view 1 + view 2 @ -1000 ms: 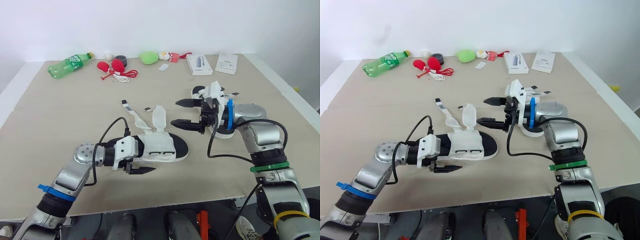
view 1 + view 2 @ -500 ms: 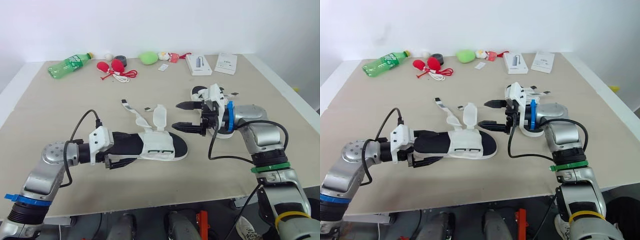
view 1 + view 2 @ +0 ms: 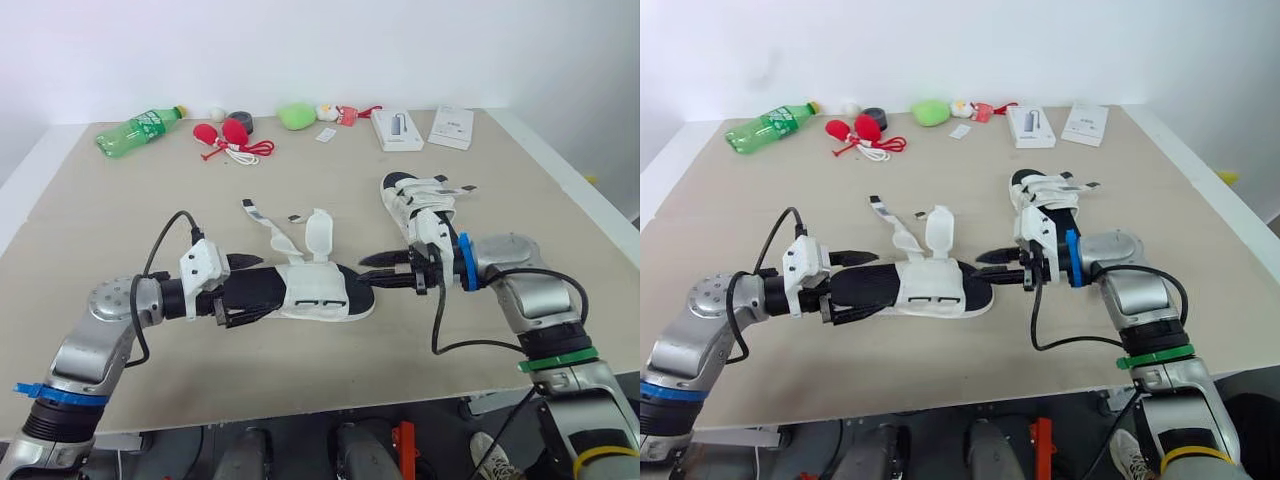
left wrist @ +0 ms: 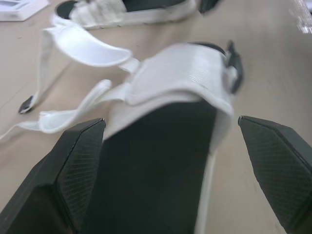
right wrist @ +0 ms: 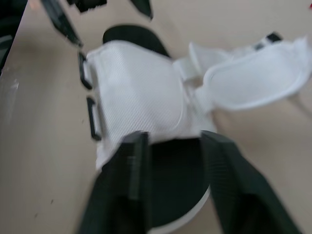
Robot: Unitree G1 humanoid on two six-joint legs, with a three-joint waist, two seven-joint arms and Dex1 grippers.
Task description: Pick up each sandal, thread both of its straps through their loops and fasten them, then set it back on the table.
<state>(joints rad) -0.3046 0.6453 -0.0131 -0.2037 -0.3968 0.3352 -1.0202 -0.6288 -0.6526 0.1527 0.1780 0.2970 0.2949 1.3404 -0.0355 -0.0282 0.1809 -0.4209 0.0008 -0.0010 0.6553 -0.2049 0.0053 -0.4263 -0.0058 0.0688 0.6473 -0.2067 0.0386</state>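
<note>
The near sandal (image 3: 312, 292), black sole and white upper, lies mid-table with its two straps (image 3: 318, 236) loose and splayed toward the far side. My left gripper (image 3: 258, 290) is open, one finger on each side of the heel; the black sole (image 4: 156, 161) runs between its fingers (image 4: 68, 180). My right gripper (image 3: 366, 273) is at the toe end, closing on the sandal's toe, and its fingers (image 5: 129, 185) flank the sole tip. The second sandal (image 3: 420, 196) lies flat on the table just behind my right wrist.
Along the far edge lie a green bottle (image 3: 140, 128), red items with a cord (image 3: 230, 135), a green lump (image 3: 296, 115) and two white boxes (image 3: 398, 128). The table's right edge (image 3: 585, 200) runs close to my right arm.
My right gripper dropped from above the second sandal to the near sandal's toe and is closing on it. My left gripper shifted from beside the sandal to straddle its heel.
</note>
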